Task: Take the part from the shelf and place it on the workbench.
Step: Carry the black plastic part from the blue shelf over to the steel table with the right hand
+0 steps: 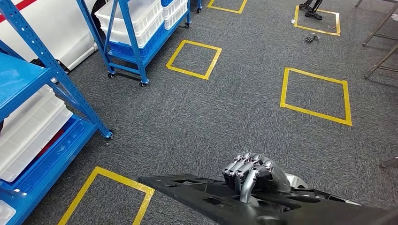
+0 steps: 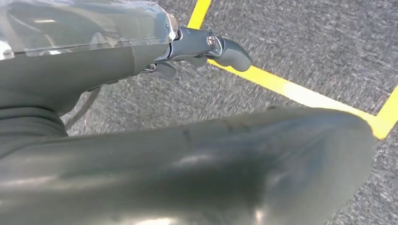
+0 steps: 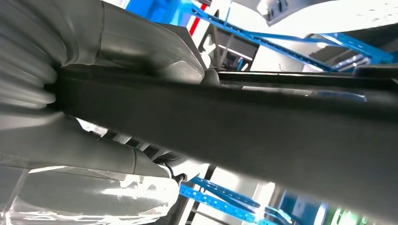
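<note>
From the head view, the robot looks down at a grey carpeted floor (image 1: 234,108) marked with yellow tape squares (image 1: 316,95). Low in the picture, the right hand (image 1: 251,176) grips a long, flat black part (image 1: 206,194) — a moulded piece with cut-out openings, held roughly level above the floor, with one end reaching out towards the left. The hand's fingers are curled over the part's far edge and the index finger comes down its near face. In the right wrist view the same part (image 3: 263,126) runs as a dark bar across the frame, clamped between the grey thumb and the rest of the right hand (image 3: 117,51). A blue metal shelf (image 1: 42,93) stands at the left edge of the floor, loaded with white plastic bins (image 1: 28,131); a second blue shelf on castors (image 1: 141,33) stands further back, also carrying white bins. The left wrist view shows the left hand (image 2: 206,49) over the carpet beside a strip of yellow tape (image 2: 291,91), with its thumb and fingers apart and nothing between them — it is empty.
</note>
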`<state>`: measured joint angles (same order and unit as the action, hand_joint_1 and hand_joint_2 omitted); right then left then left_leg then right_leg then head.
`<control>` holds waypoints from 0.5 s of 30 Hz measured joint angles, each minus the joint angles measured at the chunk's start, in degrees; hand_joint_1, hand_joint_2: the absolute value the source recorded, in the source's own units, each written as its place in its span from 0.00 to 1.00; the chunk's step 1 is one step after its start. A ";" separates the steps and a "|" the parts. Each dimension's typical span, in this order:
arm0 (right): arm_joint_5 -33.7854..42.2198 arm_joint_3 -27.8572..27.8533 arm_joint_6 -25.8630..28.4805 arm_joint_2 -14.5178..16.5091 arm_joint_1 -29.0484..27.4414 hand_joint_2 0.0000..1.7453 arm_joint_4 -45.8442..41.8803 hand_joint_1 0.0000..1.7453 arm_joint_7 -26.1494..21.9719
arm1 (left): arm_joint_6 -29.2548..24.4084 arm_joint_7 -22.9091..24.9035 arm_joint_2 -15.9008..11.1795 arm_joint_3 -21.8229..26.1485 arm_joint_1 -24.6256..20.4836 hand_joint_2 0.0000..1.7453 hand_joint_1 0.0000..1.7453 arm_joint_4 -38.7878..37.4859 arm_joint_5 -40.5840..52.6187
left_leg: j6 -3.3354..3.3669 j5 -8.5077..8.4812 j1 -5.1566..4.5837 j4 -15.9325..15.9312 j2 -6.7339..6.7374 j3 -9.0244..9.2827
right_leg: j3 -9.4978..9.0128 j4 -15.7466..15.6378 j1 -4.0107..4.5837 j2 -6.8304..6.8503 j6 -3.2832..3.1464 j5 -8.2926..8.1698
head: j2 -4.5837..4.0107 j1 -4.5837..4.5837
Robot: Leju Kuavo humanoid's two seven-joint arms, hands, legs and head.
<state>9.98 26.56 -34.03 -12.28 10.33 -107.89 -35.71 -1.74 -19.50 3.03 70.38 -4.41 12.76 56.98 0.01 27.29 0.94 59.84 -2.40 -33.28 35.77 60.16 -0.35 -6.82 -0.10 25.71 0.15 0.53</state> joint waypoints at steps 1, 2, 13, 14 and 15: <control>0.60 0.00 0.01 -0.24 0.11 1.00 0.05 1.00 -0.14 | -0.26 0.13 0.04 -0.01 -0.11 0.00 0.00 0.00 -0.01 | 0.41 -0.20 0.01 -0.24 0.54 0.11 | 0.25 0.50 0.02 0.83 0.29 0.32 | 0.00 0.09; 1.42 0.01 0.04 -0.51 0.43 1.00 0.15 1.00 -0.16 | -0.55 0.33 0.07 -0.01 -0.19 0.00 0.00 0.00 -0.07 | 0.77 -0.38 0.05 -0.50 1.13 0.21 | 0.92 1.90 0.05 2.21 0.55 1.22 | 0.00 0.22; 11.89 2.19 4.38 -3.63 7.50 1.00 1.88 1.00 3.93 | -1.57 1.95 -1.14 0.06 -0.73 0.00 0.00 0.00 -0.71 | 0.39 0.17 -0.57 -0.84 7.24 0.91 | -0.78 -0.74 0.94 10.97 -0.31 0.47 | 0.00 0.48; 11.93 2.68 4.48 -3.66 7.88 1.00 1.89 1.00 3.96 | -1.53 1.81 -1.18 0.06 -0.79 0.00 0.00 0.00 -0.62 | 0.07 0.22 -0.58 -0.97 7.74 1.04 | -0.69 -0.82 1.12 10.46 -0.55 0.37 | 0.00 0.48; 12.00 3.10 4.51 -3.69 8.23 1.00 1.90 1.00 3.97 | -1.44 1.63 -1.21 0.06 -0.86 0.00 0.00 0.00 -0.51 | -0.28 0.33 -0.57 -1.08 8.19 1.16 | -0.81 -1.09 1.08 9.76 -0.82 0.22 | 0.00 0.47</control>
<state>21.98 29.66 -29.52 -15.97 18.56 -106.00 -31.74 -3.18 -17.87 1.81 70.44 -5.27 12.76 56.47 -0.27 27.62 0.37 58.76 5.79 -32.13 34.96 59.07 0.72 2.95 -0.92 25.93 0.15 1.00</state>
